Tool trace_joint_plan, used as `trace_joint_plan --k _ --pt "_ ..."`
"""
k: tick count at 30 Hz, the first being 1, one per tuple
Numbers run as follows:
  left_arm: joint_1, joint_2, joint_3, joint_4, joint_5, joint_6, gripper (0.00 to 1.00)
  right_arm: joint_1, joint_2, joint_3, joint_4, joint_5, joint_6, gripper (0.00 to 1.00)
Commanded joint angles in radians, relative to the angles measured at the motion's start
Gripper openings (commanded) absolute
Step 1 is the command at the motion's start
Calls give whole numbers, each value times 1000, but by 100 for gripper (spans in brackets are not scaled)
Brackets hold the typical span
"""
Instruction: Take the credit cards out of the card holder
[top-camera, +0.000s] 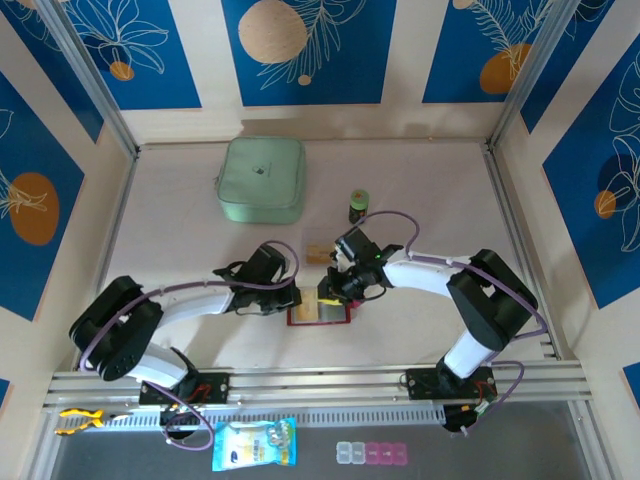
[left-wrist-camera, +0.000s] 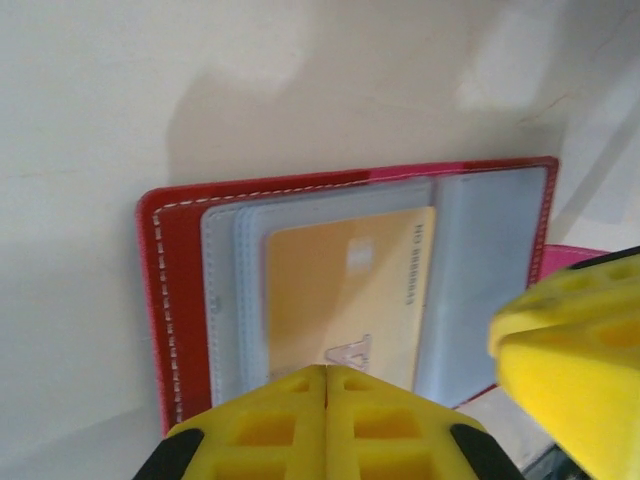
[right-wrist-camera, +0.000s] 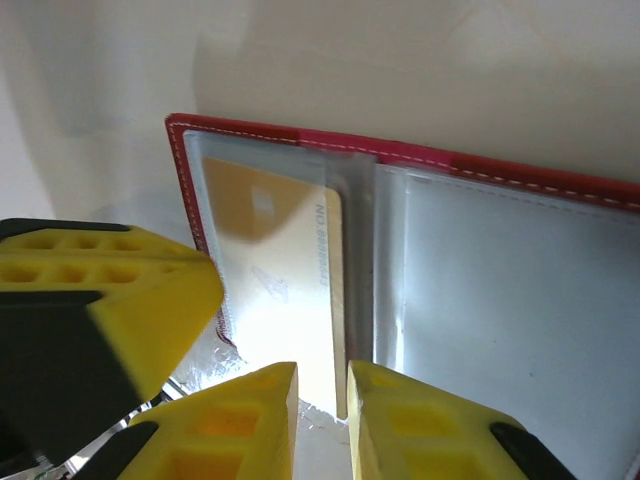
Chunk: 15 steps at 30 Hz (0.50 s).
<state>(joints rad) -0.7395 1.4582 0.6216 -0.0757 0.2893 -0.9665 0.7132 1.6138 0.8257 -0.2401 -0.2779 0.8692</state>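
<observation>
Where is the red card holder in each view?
Top external: card holder low centre, lying open.
Left wrist: card holder centre, red cover at left and top.
Right wrist: card holder upper half, red edge running left to right.
Shared landmark: the orange-tan card in its clear pocket.

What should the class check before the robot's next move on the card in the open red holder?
1. The card holder lies open: ok.
2. The orange-tan card out of its pocket: not ok.
3. The left gripper shut by holder's edge: ok.
4. The right gripper closed on that card: not ok, fingers apart.
5. A tan card on the table apart from holder: ok.
</observation>
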Motion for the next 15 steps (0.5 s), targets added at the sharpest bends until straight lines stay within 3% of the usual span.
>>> trace_joint_plan --k 1,15 --pt "8 12 7 -40 -9 25 5 2 -6 33 -22 -20 4 23" --pt "9 -17 -35 -16 -12 5 6 23 82 74 5 -40 8 25"
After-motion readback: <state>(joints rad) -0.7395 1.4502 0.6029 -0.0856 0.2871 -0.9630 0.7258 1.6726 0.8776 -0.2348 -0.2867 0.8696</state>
